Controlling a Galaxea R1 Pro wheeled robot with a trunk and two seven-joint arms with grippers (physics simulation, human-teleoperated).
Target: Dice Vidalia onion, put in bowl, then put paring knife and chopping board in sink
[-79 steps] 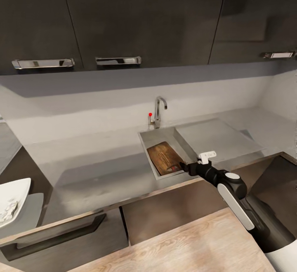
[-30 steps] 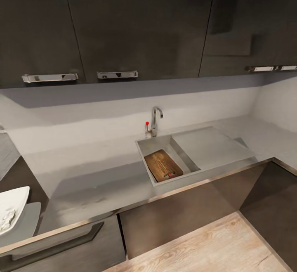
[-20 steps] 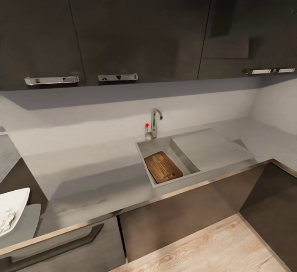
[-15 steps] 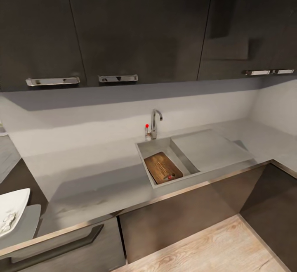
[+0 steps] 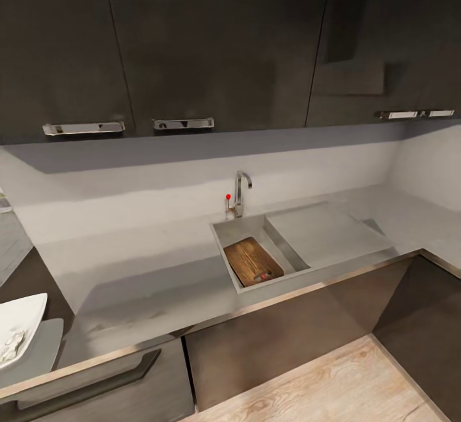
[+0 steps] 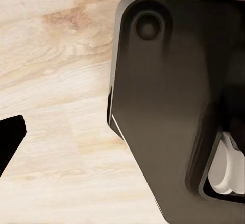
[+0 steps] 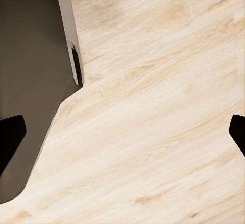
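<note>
Brown wood sits in your sink: the chopping board lies flat on the basin floor, its long axis running from the tap side toward the front edge and slanting a little to the right as it nears you; the end with the handle slot is the near one. On that near end rests the paring knife, small and blurred, its orange-red handle just visible, so you cannot tell which way the blade points. The tap with its red knob stands at the back of the basin; the drainboard spreads to the right; the grey bench runs off left, where the white bowl lies far from the sink at the picture's edge. Your right hand hangs wide open over pale wood floor; of your left hand one dark fingertip shows beside the robot's dark body, so whether it is open you cannot tell.
</note>
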